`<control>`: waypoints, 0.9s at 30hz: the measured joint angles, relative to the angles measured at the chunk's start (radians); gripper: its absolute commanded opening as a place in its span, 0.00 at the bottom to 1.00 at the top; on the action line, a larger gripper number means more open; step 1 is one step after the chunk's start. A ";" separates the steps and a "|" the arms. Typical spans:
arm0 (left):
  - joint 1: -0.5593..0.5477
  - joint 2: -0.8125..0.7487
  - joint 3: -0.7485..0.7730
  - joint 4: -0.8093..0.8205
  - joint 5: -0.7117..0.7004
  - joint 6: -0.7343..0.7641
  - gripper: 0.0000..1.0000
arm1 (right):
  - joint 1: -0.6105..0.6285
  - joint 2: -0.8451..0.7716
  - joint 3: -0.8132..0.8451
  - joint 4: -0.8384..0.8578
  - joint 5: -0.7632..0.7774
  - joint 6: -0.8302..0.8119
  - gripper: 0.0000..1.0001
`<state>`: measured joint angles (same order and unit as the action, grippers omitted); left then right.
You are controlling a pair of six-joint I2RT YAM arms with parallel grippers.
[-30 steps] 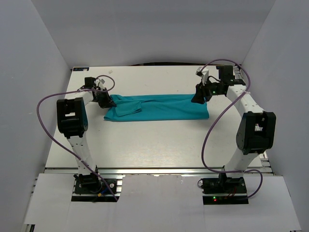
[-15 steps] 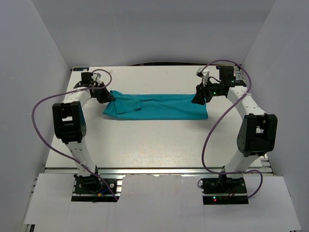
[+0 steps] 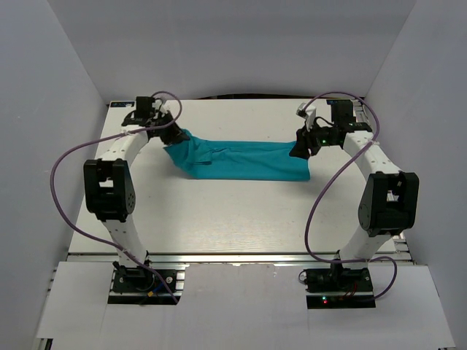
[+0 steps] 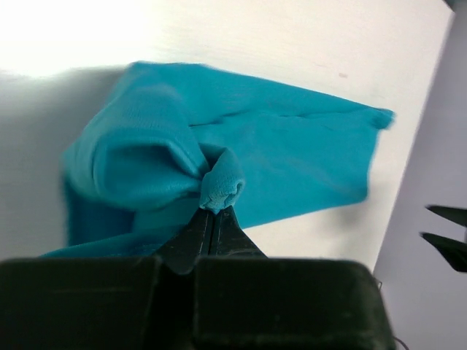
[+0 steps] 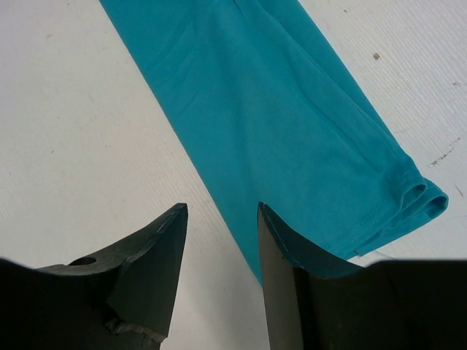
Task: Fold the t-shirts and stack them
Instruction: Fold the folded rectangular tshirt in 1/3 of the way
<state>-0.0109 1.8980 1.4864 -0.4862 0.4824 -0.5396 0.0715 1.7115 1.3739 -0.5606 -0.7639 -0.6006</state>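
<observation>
A teal t-shirt [image 3: 248, 160] lies folded into a long strip across the far middle of the white table. My left gripper [image 3: 175, 138] is shut on the strip's left end, which it holds bunched and lifted above the table; the left wrist view shows the cloth [image 4: 219, 157] pinched at my closed fingertips [image 4: 216, 219]. My right gripper [image 3: 299, 149] is open at the strip's right end. In the right wrist view the t-shirt [image 5: 277, 124] runs away from my open right gripper [image 5: 222, 211], with one finger [image 5: 284, 248] over the cloth's edge.
The white table [image 3: 233, 219] is walled in by grey panels on the left, right and back. Purple cables [image 3: 66, 189] loop off both arms. The arm bases [image 3: 135, 281] stand at the near edge.
My left gripper has moved right and toward the back, pulling the strip's left end with it, so the strip is shorter. The right arm has stayed in place.
</observation>
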 measured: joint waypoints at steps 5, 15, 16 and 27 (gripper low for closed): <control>-0.132 0.011 0.117 -0.013 -0.019 -0.041 0.00 | 0.000 -0.006 -0.024 0.017 -0.002 0.006 0.50; -0.302 0.153 0.272 -0.056 -0.078 -0.081 0.00 | -0.011 -0.027 -0.063 0.039 -0.005 0.016 0.50; -0.310 0.170 0.275 -0.066 -0.082 -0.084 0.00 | -0.012 -0.028 -0.064 0.039 -0.005 0.017 0.50; -0.379 0.306 0.395 -0.121 -0.117 -0.101 0.00 | -0.013 -0.037 -0.100 0.057 -0.010 0.023 0.50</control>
<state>-0.3897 2.2036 1.8812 -0.6071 0.3656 -0.6411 0.0582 1.6741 1.2743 -0.5034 -0.7742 -0.5777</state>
